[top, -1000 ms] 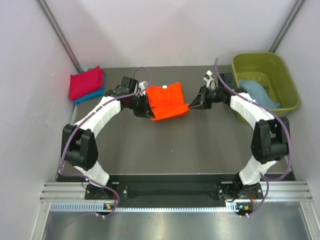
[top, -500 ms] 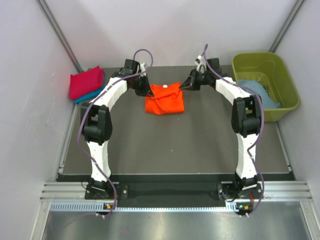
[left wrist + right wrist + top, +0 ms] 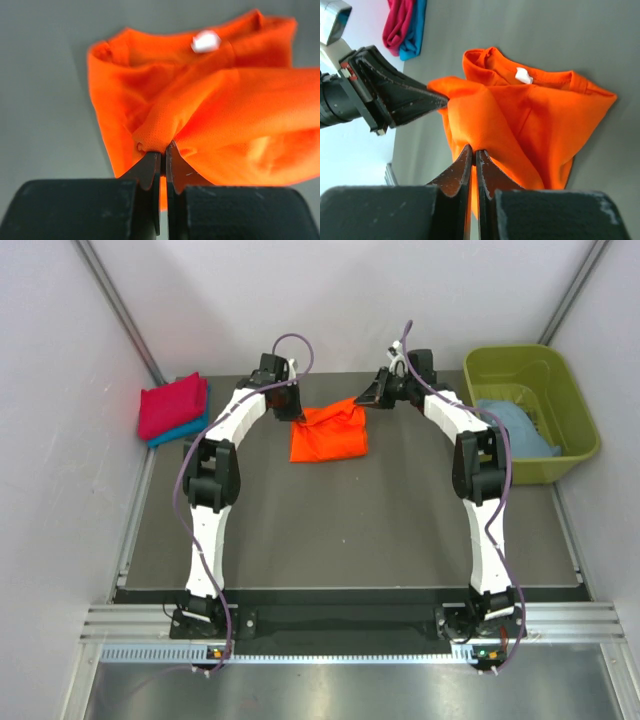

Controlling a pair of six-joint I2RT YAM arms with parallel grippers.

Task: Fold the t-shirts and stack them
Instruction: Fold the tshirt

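You're in a robot lab test cell, not a home. Plain white panel walls (image 3: 60, 390) box in the dark surface (image 3: 350, 530) on 3 sides, w/ metal struts (image 3: 120, 310) at 11 & 1 o'clock. At 6 o'clock, an aluminium rail (image 3: 350, 625) carries 2 arms (image 3: 210, 480) trailing purple cables (image 3: 180, 490).
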